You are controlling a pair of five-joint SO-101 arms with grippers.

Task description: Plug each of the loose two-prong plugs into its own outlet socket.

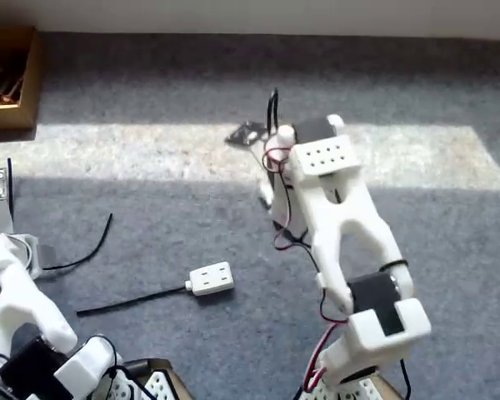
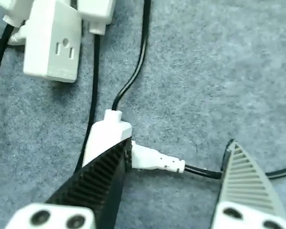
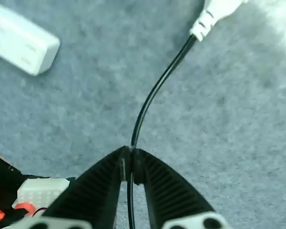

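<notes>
**Right jaws pinching a cord, left jaws spread around a plug**

Pressed together, the jaws of the right gripper [image 3: 132, 155] are pinching a black cord [image 3: 151, 95] between their ribbed black fingers. The cord is curving away over the grey carpet [image 3: 238, 119] to a white plug [image 3: 214, 12], which is lying at the edge of a sunlit patch with its prongs out of sight. A slotted white block [image 3: 21, 45] is lying apart from the cord.

The jaws of the left gripper [image 2: 178, 145] are standing spread wide, with a black finger [image 2: 100, 176] on one side and a grey finger [image 2: 243, 181] on the other. Between them a second white plug [image 2: 155, 161] is lying on the carpet, its thin lead passing the grey tip. Its other end is meeting a white outlet body [image 2: 105, 136] that is partly under the black finger; I cannot tell whether it is seated there. Farther off, a three-hole outlet [image 2: 52, 43] is lying face up among more white pieces and black cords.

From above, a two-socket outlet block [image 1: 211, 278] is lying on the carpet, with its cable [image 1: 133, 300] trailing off to the left. The left arm [image 1: 17, 308] is sitting well apart from the block, at the near left. The right arm [image 1: 342, 217] is standing to the block's right, its wrist ending beyond the block at a sunlit band [image 1: 417, 158]. Beyond the block the right arm's small dark camera board is hanging above that band. Farthest from the block, a wooden box [image 1: 8, 79] is sitting at the far left corner.
</notes>
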